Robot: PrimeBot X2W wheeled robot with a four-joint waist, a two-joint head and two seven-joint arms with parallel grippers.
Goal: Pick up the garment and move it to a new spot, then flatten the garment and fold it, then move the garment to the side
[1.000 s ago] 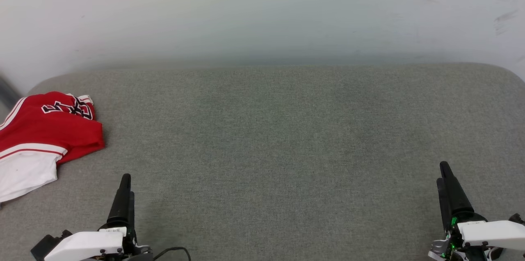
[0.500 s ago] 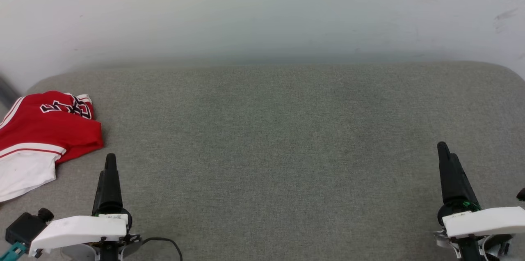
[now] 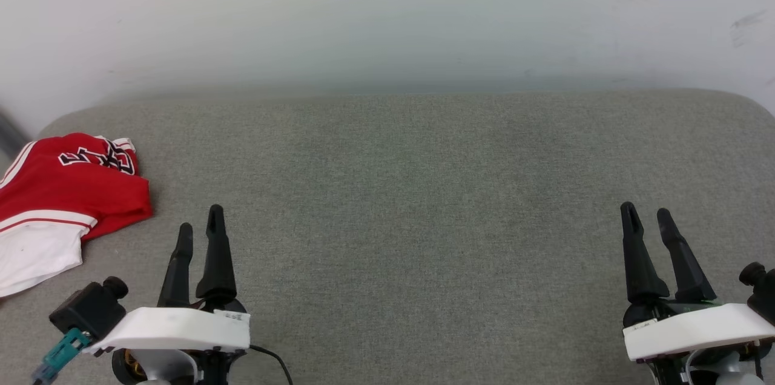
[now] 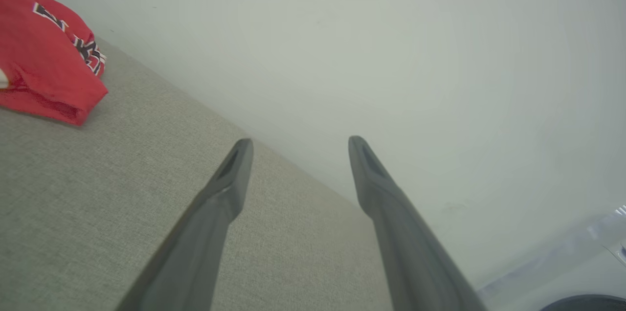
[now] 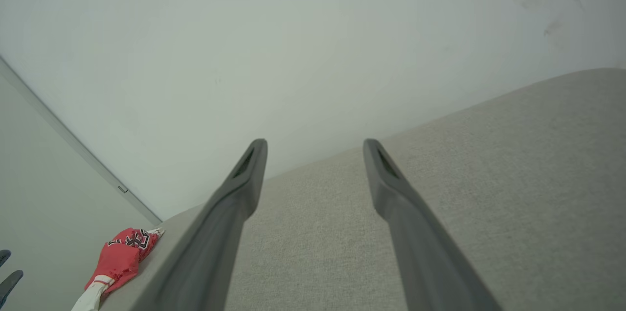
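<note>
The garment (image 3: 66,191) is a red jersey with a white sleeve and black lettering, lying folded at the far left edge of the grey padded surface (image 3: 412,191). It also appears at the upper left as the garment (image 4: 44,52) and far off at the lower left as the garment (image 5: 120,259). My left gripper (image 3: 200,227) stands open near the front left, a short way right of the garment, holding nothing. My right gripper (image 3: 648,212) stands open at the front right, empty. The left gripper (image 4: 298,142) and the right gripper (image 5: 313,142) point toward the wall.
A pale wall (image 3: 387,16) runs along the back of the padded surface. The surface has rounded far corners. A cable (image 3: 272,361) trails from the left wrist at the bottom edge.
Both grippers have turned about their wrists, so both fingers of each now show side by side. The left gripper shifted a little right. The garment has not moved.
</note>
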